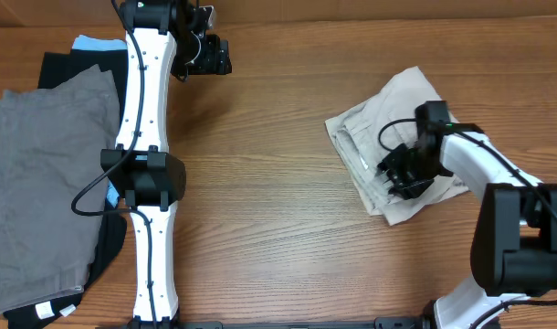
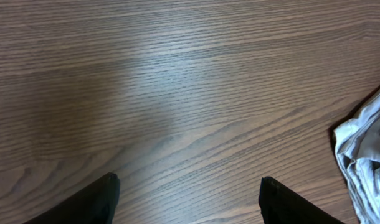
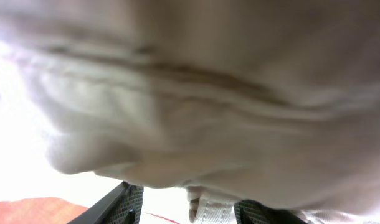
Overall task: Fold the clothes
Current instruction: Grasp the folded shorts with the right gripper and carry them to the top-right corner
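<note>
The beige shorts (image 1: 393, 128) lie in a rumpled, partly folded heap on the right side of the wooden table (image 1: 278, 201), well apart from the other clothes. The right gripper (image 1: 408, 175) is down on the near left part of the heap, its dark fingers pressed into the cloth. In the right wrist view, pale fabric (image 3: 196, 93) fills almost the whole picture, blurred and very close. The two fingers (image 3: 124, 202) show only at the bottom edge, with a strip of woven cloth between them. They stand somewhat apart, and there seems to be fabric in the gap, but I cannot tell whether they are actually clamped on it.

The left gripper (image 1: 210, 57) hangs over bare wood near the far edge of the table, left of centre. In its wrist view the left gripper (image 2: 189, 186) is spread wide, one black fingertip (image 2: 99, 199) at each lower corner, with nothing between them but wood grain. A crumpled edge of the shorts (image 2: 364, 155) shows at the right border of that view, apart from the fingers.

On the left side of the table a pair of grey shorts (image 1: 41, 183) lies spread flat on top of black cloth (image 1: 59, 66). A light blue garment (image 1: 94, 43) peeks out at the far end of that pile, just beside the left arm.
</note>
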